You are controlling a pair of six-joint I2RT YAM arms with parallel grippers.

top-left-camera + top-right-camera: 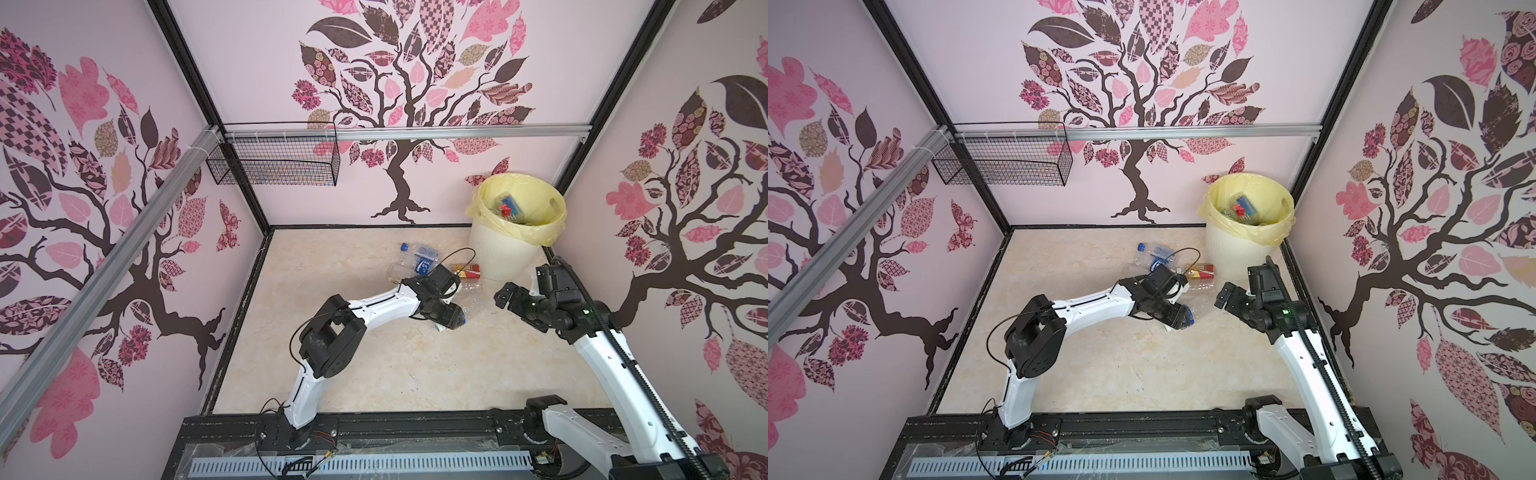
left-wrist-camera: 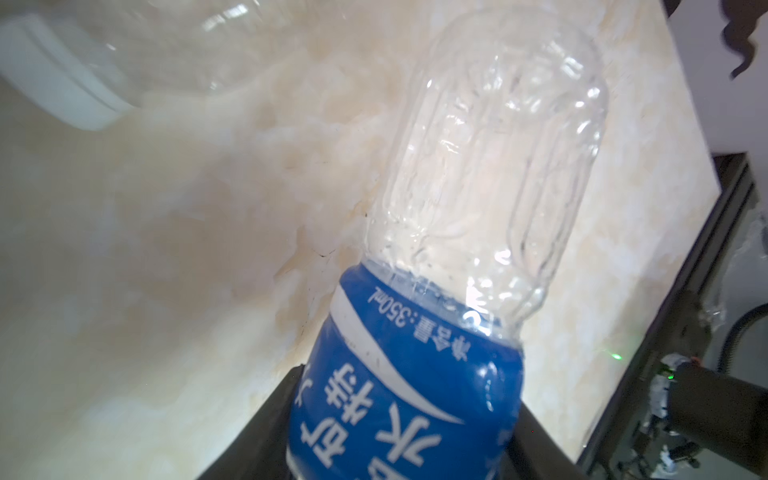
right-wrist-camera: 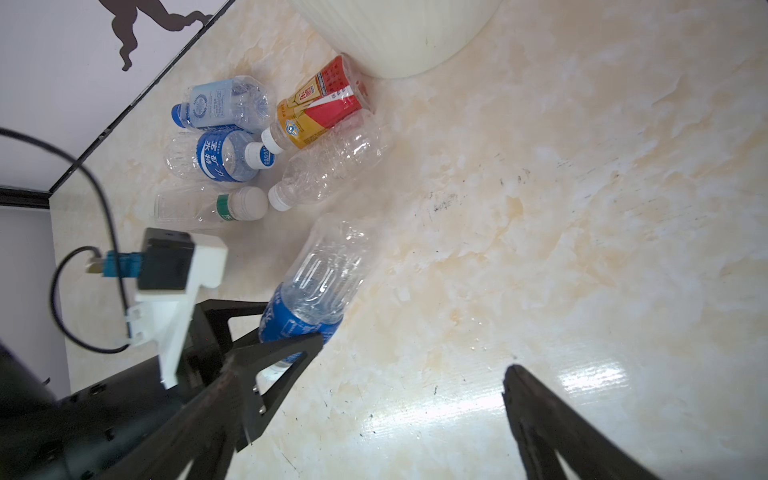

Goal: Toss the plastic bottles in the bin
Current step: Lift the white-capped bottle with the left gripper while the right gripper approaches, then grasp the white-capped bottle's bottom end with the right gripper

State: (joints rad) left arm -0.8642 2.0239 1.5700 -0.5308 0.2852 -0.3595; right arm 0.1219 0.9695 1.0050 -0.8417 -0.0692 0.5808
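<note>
Marbled bench [image 1: 374, 365], tree-papered walls. Gripping blue-labelled bottle [image 2: 490, 166] by its label in left end effector [image 3: 293, 322], mid-bench, short of bin [image 1: 498, 249]; holding right end effector [image 1: 503, 294] wide open, empty. Next, presumably: lifting clear of other bottles [image 3: 224, 153], carrying over rim, releasing.

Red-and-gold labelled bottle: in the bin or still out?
Out. The red-and-gold labelled bottle lies on its side on the floor, beside the base of the white bin.
</note>
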